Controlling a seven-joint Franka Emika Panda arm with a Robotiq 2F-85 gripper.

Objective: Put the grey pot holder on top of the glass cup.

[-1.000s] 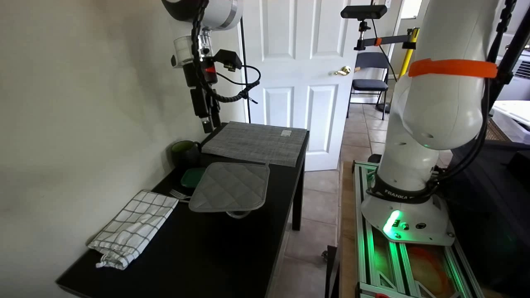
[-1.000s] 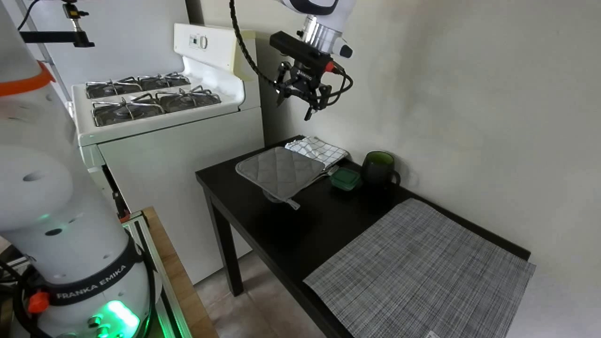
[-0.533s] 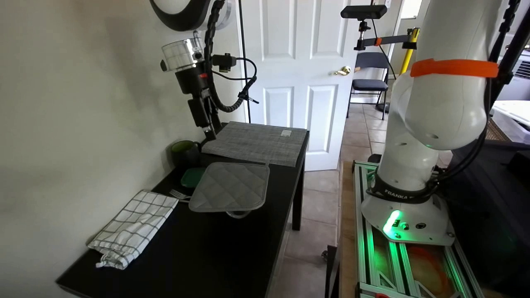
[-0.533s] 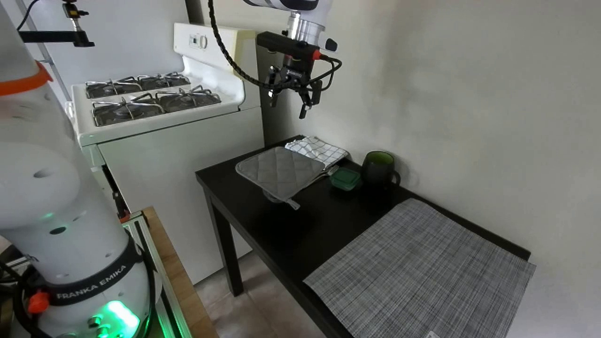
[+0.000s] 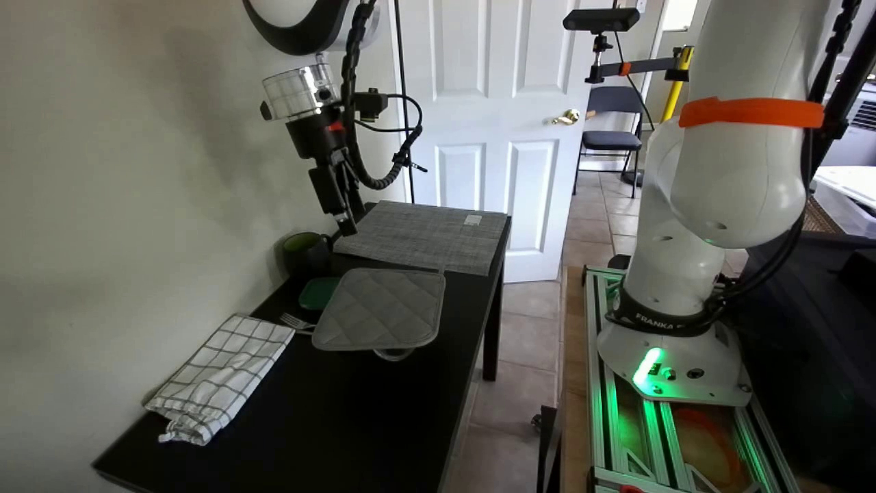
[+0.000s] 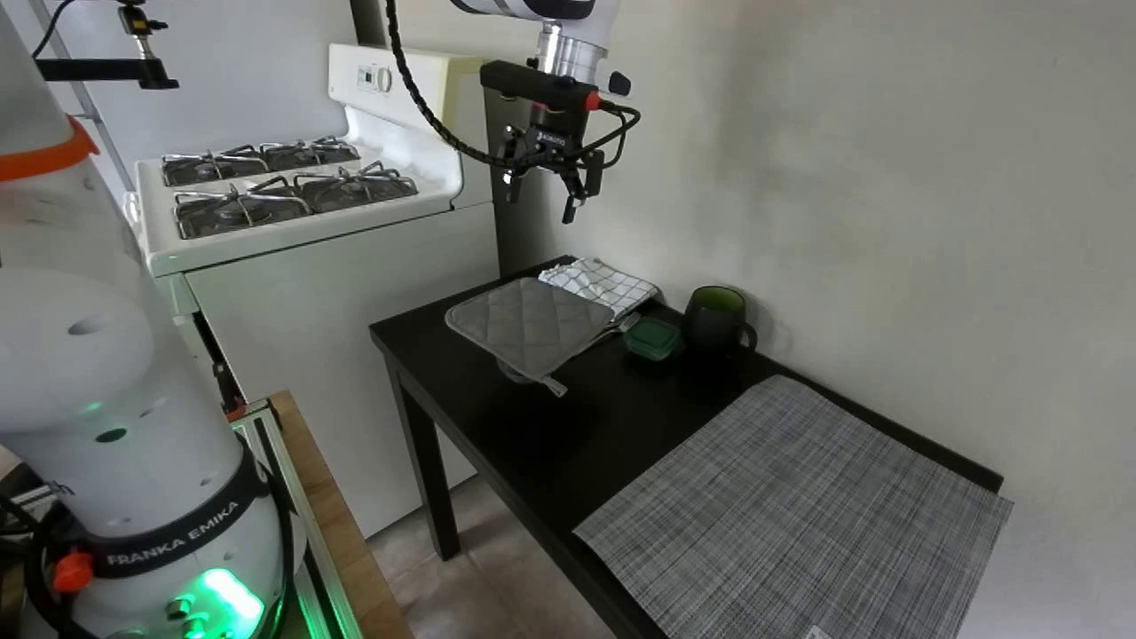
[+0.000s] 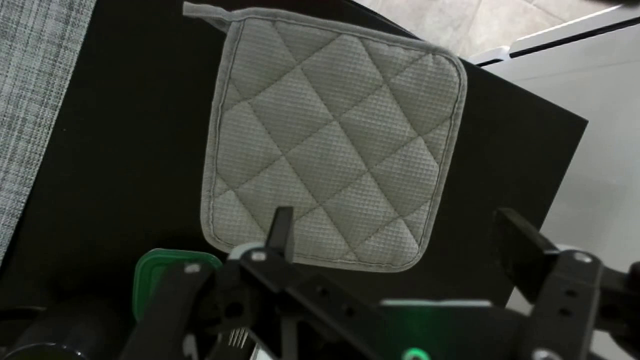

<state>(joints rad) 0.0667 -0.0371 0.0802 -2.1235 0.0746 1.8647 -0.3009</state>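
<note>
Grey, square, quilted cloth pot holder [image 5: 380, 308] is lying on the small, clear glass cup [image 5: 394, 355], well below your black gripper [image 6: 541, 202]. That gripper is standing wide apart, holding nothing, so you are probably finishing.

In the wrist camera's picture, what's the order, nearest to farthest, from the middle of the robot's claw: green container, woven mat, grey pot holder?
1. Grey pot holder: centre, its lower part behind the open gripper.
2. Green container: lower left, partly hidden by the gripper.
3. Woven mat: far left edge.
</note>
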